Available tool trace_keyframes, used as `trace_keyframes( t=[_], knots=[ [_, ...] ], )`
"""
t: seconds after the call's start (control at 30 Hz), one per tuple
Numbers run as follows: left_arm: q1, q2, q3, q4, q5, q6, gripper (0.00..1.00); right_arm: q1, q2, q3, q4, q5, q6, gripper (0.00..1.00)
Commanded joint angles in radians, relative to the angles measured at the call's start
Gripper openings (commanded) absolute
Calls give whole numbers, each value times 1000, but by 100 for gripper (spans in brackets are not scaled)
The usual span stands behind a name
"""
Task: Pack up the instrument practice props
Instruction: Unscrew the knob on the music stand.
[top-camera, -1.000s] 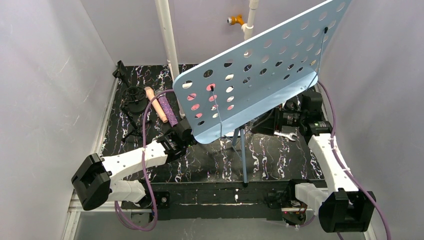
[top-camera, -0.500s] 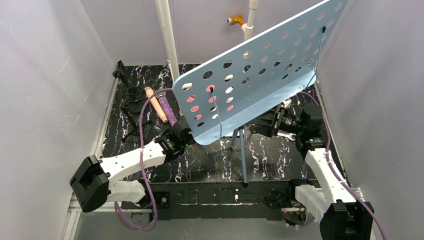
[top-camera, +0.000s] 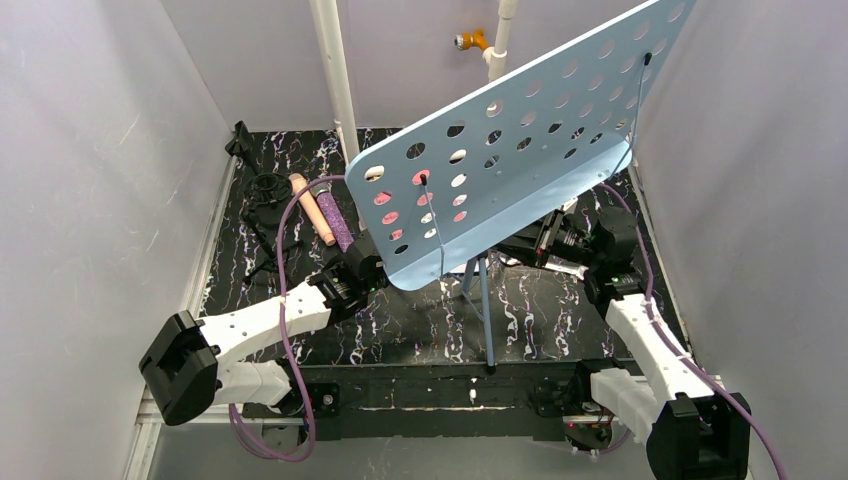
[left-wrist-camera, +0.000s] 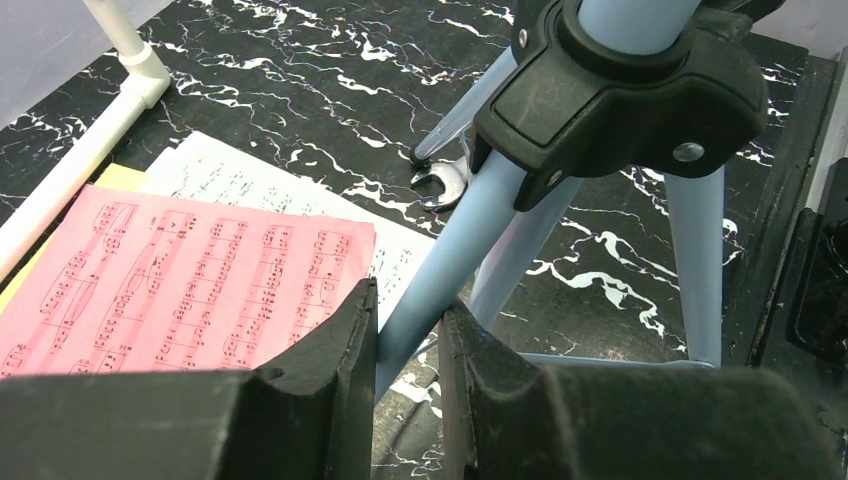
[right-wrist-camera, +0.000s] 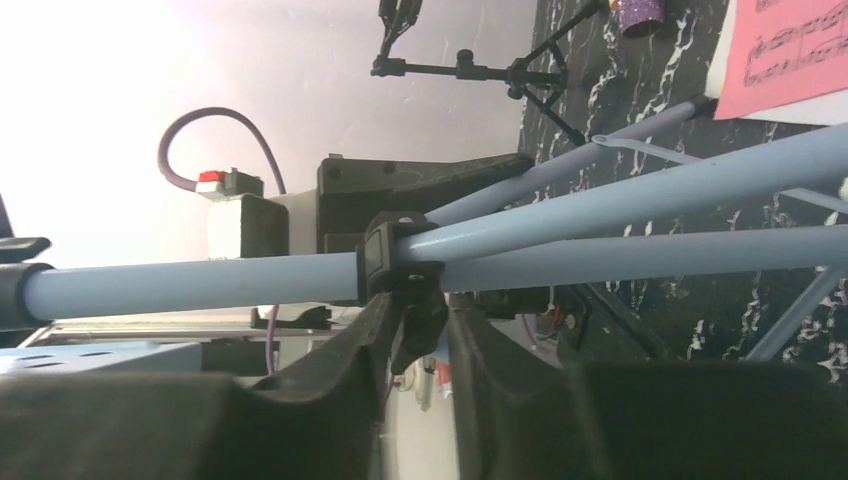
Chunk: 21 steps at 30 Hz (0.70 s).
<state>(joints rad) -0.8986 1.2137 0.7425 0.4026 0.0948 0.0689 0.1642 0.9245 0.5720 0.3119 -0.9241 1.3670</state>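
Note:
The light-blue perforated music rack (top-camera: 520, 150) stands tilted on its tripod legs (top-camera: 487, 310). My left gripper (left-wrist-camera: 410, 300) is shut on one light-blue leg (left-wrist-camera: 450, 250) below the black hub (left-wrist-camera: 620, 100); it sits under the rack's lower left corner (top-camera: 368, 268). My right gripper (right-wrist-camera: 422, 305) is under the rack's right side (top-camera: 548, 240), its jaws closed on a black clamp lever (right-wrist-camera: 418, 325) on the stand's pole (right-wrist-camera: 180, 285). Pink sheet music (left-wrist-camera: 190, 290) lies over a white page (left-wrist-camera: 250, 185). The peach microphone (top-camera: 311, 208), purple glitter microphone (top-camera: 336, 222) and black mic tripod (top-camera: 262, 200) lie at the back left.
A silver wrench (left-wrist-camera: 440, 180) lies on the black marbled floor by the stand's legs. White pipes (top-camera: 333, 70) rise at the back, and one (left-wrist-camera: 90, 150) runs beside the pages. Grey walls close in on both sides.
My right arm has turned its wrist under the rack, and its jaws have closed from wide open onto the clamp lever. The left gripper has kept its hold.

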Motion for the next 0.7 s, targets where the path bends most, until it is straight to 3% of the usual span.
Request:
trace_keyframes(
  t=[0.0, 0.27, 0.43, 0.53, 0.67],
  knots=[
    [0, -28, -27, -52, 33, -175, 0, 6, -20, -26, 99, -1, -23, 28],
    [1, -33, -27, -51, 42, -193, 0, 15, -38, -40, 147, -21, -219, 15],
    [0, -42, -35, -52, 42, -202, 0, 31, -30, -13, 215, -49, -352, 15],
    [1, -43, -34, -51, 46, -209, 0, 45, -51, -1, 167, -99, -636, 16],
    [0, -39, -29, -52, 61, -218, 0, 57, -74, -32, 57, -223, -1172, 19]
  ],
)
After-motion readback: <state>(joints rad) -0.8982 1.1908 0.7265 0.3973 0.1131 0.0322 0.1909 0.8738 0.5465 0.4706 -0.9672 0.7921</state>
